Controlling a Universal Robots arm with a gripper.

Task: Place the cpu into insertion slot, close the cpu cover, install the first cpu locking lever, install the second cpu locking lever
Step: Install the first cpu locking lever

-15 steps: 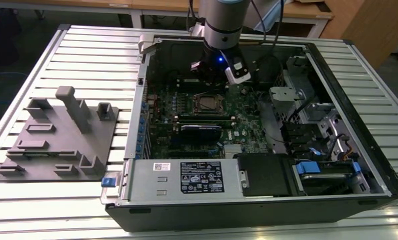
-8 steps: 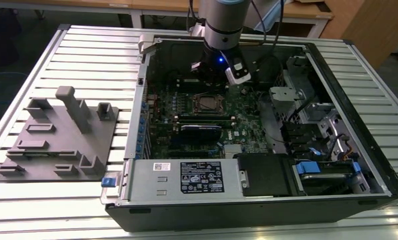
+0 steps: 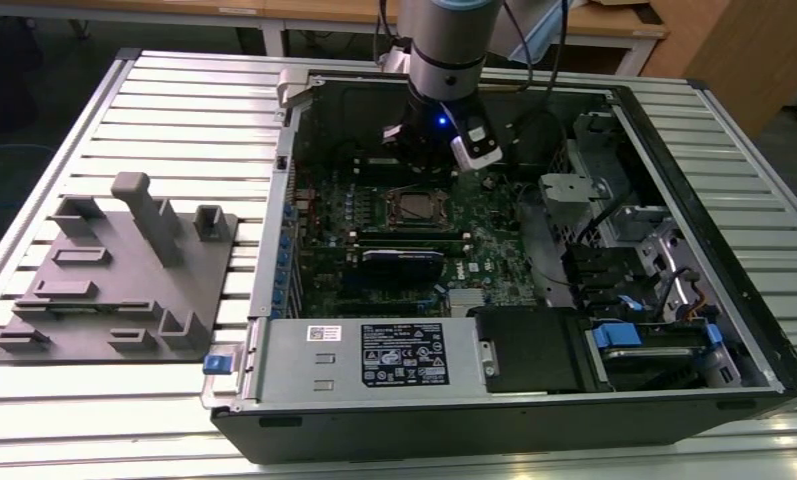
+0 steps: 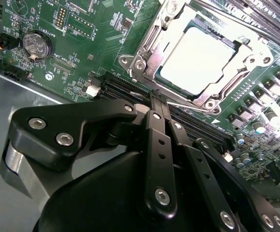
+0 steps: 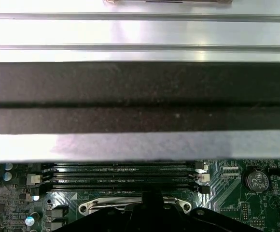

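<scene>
Closed and empty is how I read the claw (image 4: 155, 99) in the second wrist view: its two black fingers (image 4: 158, 145) lie pressed together, with nothing between them, and the tips hang just beside the socket over the dark memory slots (image 4: 125, 92).

From the exterior view I see my arm (image 3: 445, 60) reaching down into the open computer case (image 3: 718, 250), with the claw above the green board (image 3: 412, 250) near the socket.

The chip (image 4: 198, 58) already sits in its slot, its pale metal top showing through the window of the cover plate (image 4: 145, 48), which lies flat around it. So I judge the first two steps done and the work now at the locking levers. One thin wire lever (image 4: 188, 105) seems to run along the near edge of the socket, though I cannot tell whether it is latched.

Next I would need a careful sideways push on that lever, keeping the tips off the memory slots.
</scene>
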